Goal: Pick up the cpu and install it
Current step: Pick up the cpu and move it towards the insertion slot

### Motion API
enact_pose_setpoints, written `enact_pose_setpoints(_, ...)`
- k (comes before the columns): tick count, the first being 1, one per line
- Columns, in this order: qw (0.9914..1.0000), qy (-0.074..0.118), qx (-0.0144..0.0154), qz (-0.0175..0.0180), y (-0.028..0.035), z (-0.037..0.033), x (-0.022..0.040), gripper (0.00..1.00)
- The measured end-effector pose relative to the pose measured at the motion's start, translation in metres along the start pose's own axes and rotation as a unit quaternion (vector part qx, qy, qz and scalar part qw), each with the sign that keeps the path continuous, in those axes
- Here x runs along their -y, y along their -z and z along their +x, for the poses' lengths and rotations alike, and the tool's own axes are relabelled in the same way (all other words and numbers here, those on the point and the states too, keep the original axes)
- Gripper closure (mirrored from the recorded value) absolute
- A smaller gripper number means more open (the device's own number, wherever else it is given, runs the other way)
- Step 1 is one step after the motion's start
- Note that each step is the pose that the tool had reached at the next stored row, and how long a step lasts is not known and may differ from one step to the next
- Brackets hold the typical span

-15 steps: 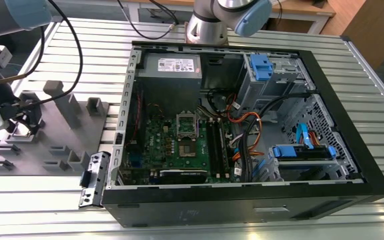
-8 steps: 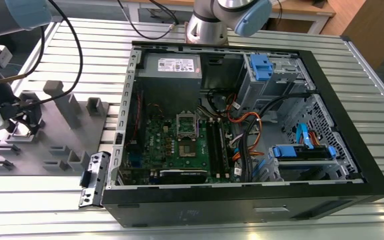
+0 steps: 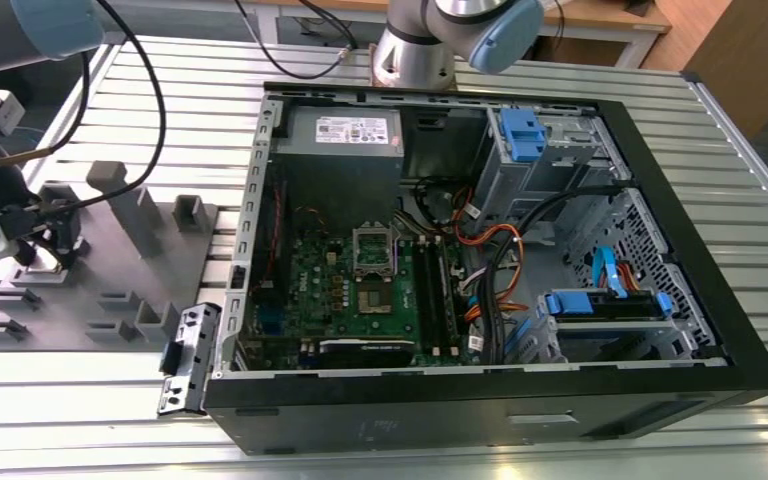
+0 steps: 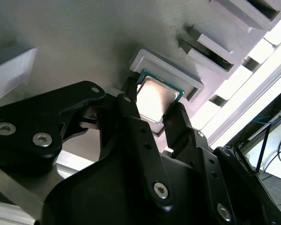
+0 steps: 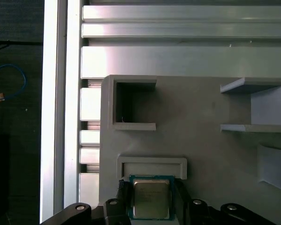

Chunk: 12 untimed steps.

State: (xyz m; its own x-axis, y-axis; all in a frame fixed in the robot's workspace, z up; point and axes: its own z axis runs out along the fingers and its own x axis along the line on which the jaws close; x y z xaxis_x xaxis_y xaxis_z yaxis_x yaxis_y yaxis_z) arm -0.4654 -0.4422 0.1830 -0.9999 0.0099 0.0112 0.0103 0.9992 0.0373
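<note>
The setting is a robotics lab or test workshop. A silver slotted aluminium-profile table (image 3: 91, 400) carries an open black desktop computer case (image 3: 491, 410) with its green motherboard (image 3: 357, 290) exposed. Beside it lies a grey plastic fixture tray with upright holders (image 3: 104, 290). A silver robot arm base with a pale blue cap (image 3: 418, 50) is bolted on, and wooden furniture (image 3: 744, 50) stands behind.
</note>
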Motion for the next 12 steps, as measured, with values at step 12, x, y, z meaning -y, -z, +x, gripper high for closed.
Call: enact_pose_setpoints(12, 1.0, 0.0, 0.0, 0.0, 0.0, 0.0, -0.0006, 0.53)
